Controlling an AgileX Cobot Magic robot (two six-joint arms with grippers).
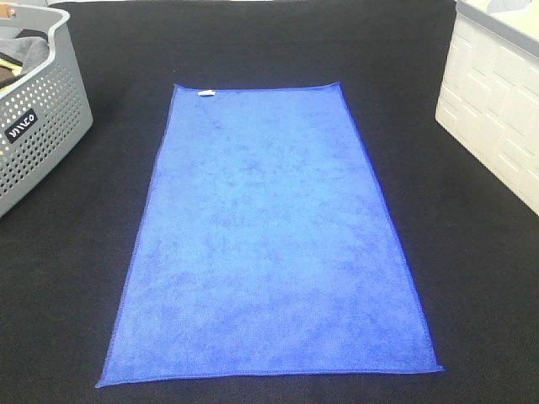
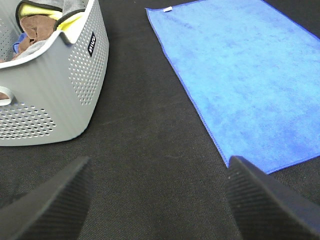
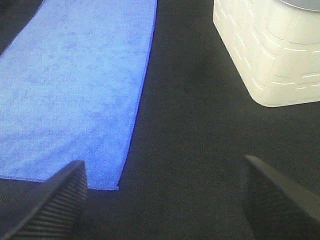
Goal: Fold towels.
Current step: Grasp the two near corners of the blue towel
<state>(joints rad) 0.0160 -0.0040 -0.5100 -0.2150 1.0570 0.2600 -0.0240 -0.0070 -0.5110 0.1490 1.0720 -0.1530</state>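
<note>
— On the black table, which step is running?
— Folding is only beginning: the blue towel is lying flat, centred. My left gripper and right gripper are hovering wide open, empty; next, I judge, they are needing its near corners.
— Containers?
— The grey basket is holding crumpled cloths; the white bin is hiding its contents.

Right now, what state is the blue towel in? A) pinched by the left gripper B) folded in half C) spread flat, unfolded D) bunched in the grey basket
C: the blue towel lies spread flat on the black surface, all four corners out; the left gripper is open and apart from it.
</note>
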